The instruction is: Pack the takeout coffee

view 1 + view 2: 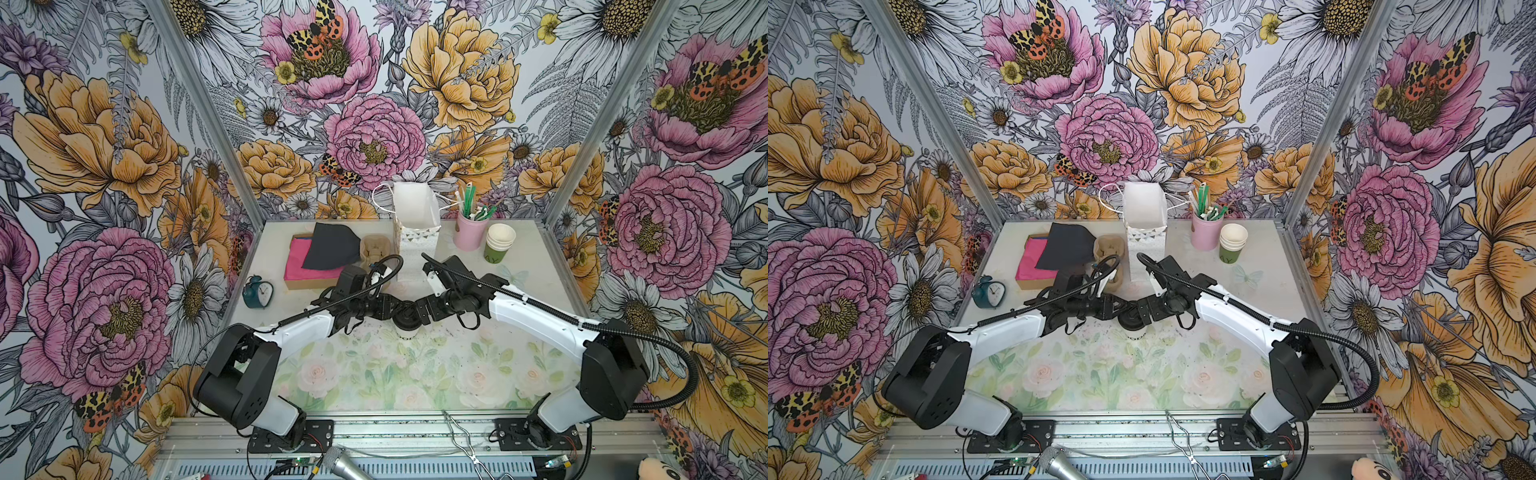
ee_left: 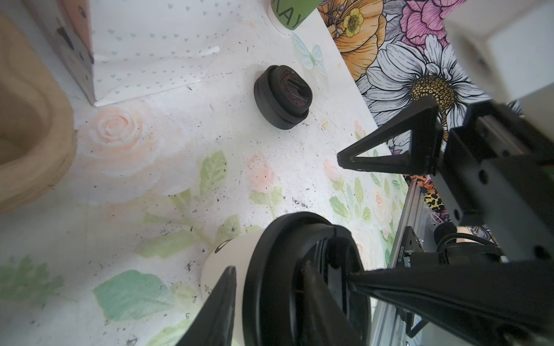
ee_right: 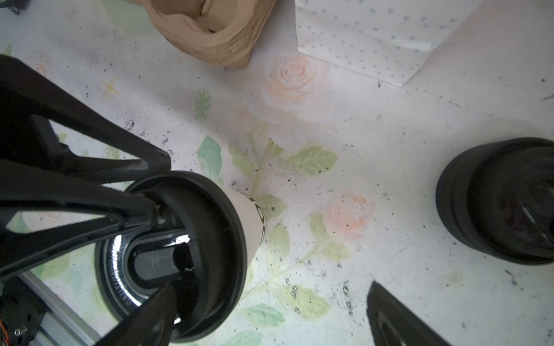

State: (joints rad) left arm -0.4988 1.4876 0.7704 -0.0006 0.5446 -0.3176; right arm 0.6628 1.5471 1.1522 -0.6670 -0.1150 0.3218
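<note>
Left end effector (image 2: 266,269) is standing partway closed over the takeout coffee (image 3: 215,239). One of its fingers (image 2: 221,305) is resting outside, against the cup wall just under the lid (image 1: 406,322), and the other is lying across the top of the lid. I cannot tell whether they are really pinching or only touching. The right end effector (image 3: 272,286) is standing wide open and holding nothing. One of its fingers is reaching over the lid and the other is hanging above the bare counter (image 1: 415,374). The cup is standing upright on the counter directly under both end effectors.

I am judging the task as only partly done. The cup is already wearing its lid, but it is not packed. The paper bag (image 1: 413,249) is standing beyond both end effectors, apart from the cup, and the pulp carrier (image 3: 209,30) is lying beyond the left one. The cup is in neither, so lifting and placing it are, I think, what is left.

The cup is matte whitish paper, tapering downward, with dark printed letters. Its lid is round black plastic, slightly glossy, with a raised ring and a sunken centre. The carrier is brown moulded pulp, rough, with rounded wells. The bag is thin white paper with tiny pale hearts. A stack of loose black lids (image 2: 281,97) is sitting near the right end effector. The counter is showing pale printed roses and leaves, with many dark specks on it.
</note>
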